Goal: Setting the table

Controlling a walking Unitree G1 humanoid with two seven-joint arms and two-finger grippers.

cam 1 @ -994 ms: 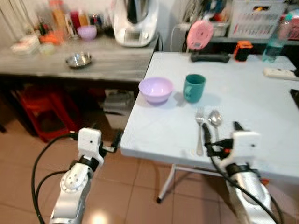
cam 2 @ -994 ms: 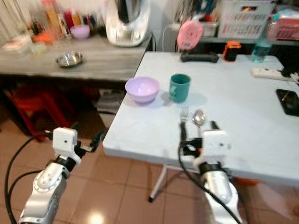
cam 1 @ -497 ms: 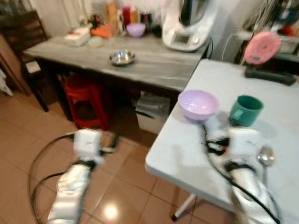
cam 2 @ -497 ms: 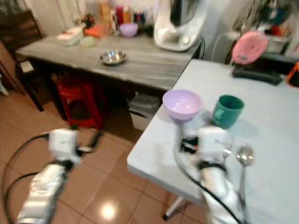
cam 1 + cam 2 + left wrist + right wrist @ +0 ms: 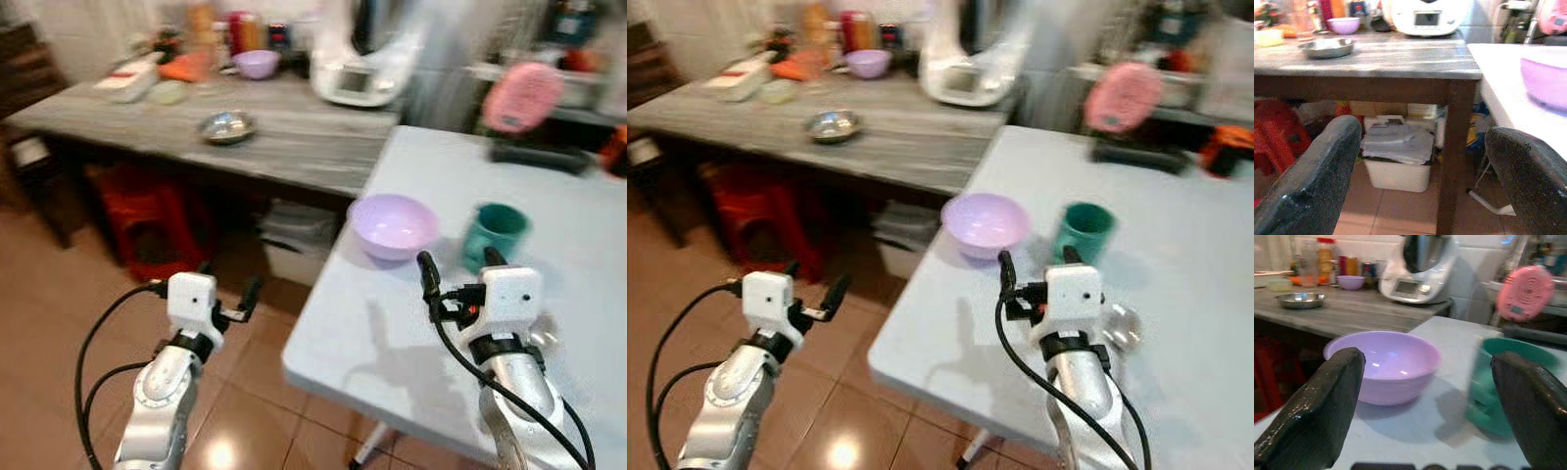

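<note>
A lilac bowl (image 5: 394, 223) and a green mug (image 5: 495, 233) stand side by side near the left edge of the white table (image 5: 392, 333). My right gripper (image 5: 458, 264) hovers over the table just in front of them, open and holding nothing. In its wrist view the bowl (image 5: 1383, 364) and mug (image 5: 1508, 387) sit between the two fingers. A shiny spoon (image 5: 1120, 326) lies on the table beside the right arm, blurred. My left gripper (image 5: 227, 284) is open and held at about table height over the floor, left of the table.
A grey wooden counter (image 5: 294, 137) adjoins the table's left side, carrying a steel dish (image 5: 227, 126), a white appliance (image 5: 358, 69) and bottles. Under it are a red stool (image 5: 147, 215) and a white box (image 5: 1396, 166). A pink gadget (image 5: 521, 96) stands at the table's back.
The camera has swung left and come closer to the table corner. My right gripper, earlier over the fork and spoon, now faces the bowl and mug. Both grippers stay open.
</note>
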